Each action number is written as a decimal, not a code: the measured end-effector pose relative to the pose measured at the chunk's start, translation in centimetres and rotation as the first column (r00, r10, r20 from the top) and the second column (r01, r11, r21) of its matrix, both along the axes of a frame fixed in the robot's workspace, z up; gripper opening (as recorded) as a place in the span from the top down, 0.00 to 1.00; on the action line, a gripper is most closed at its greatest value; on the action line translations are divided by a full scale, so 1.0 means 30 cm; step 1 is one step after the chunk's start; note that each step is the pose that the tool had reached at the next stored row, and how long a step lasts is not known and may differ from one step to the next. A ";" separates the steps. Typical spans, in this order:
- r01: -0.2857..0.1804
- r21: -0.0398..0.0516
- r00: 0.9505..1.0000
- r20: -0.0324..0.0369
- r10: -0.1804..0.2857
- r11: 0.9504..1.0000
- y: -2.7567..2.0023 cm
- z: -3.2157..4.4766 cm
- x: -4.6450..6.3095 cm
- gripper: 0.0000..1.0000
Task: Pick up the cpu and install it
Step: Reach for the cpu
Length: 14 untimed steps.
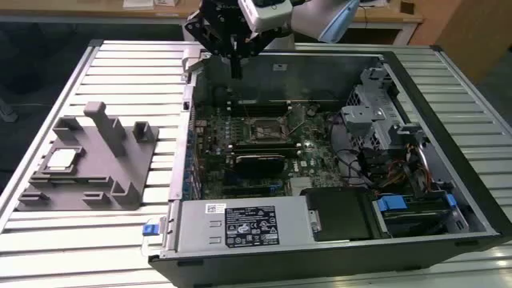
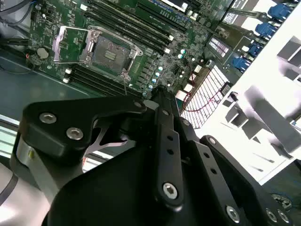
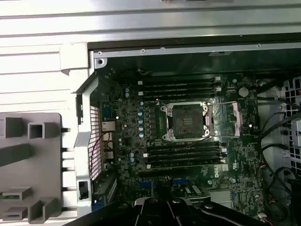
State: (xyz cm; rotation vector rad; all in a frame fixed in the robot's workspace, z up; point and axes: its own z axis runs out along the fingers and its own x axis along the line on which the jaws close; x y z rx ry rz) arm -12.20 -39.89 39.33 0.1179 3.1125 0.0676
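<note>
The cpu (image 1: 62, 159), a small silvery square chip with a pale rim, lies on the grey fixture (image 1: 104, 180) at the exterior view's left, outside the computer case. My gripper (image 1: 236, 73) hangs over the case's far wall, well away from the cpu, its fingers closed together with nothing between them. In the second wrist view the gripper (image 2: 157, 92) tapers to a closed tip above the motherboard. The empty socket (image 1: 261, 128) (image 2: 109, 51) (image 3: 187, 120) sits mid-board with its metal lid (image 3: 235, 117) flipped open.
The open case (image 1: 448, 180) lies on a slatted metal table (image 1: 120, 78). Inside are a black card (image 1: 256, 161), a power supply (image 1: 240, 225), a drive cage (image 1: 372, 114) and loose cables (image 1: 360, 162). Memory slots (image 3: 181, 87) flank the socket.
</note>
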 end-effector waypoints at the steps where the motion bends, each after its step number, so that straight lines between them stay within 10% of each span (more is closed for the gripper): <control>1: 0.000 0.000 1.000 0.000 0.000 1.000 0.000 0.000 0.000 0.89; 14: 0.000 0.000 1.000 0.000 0.000 1.000 0.000 0.000 -0.016 0.89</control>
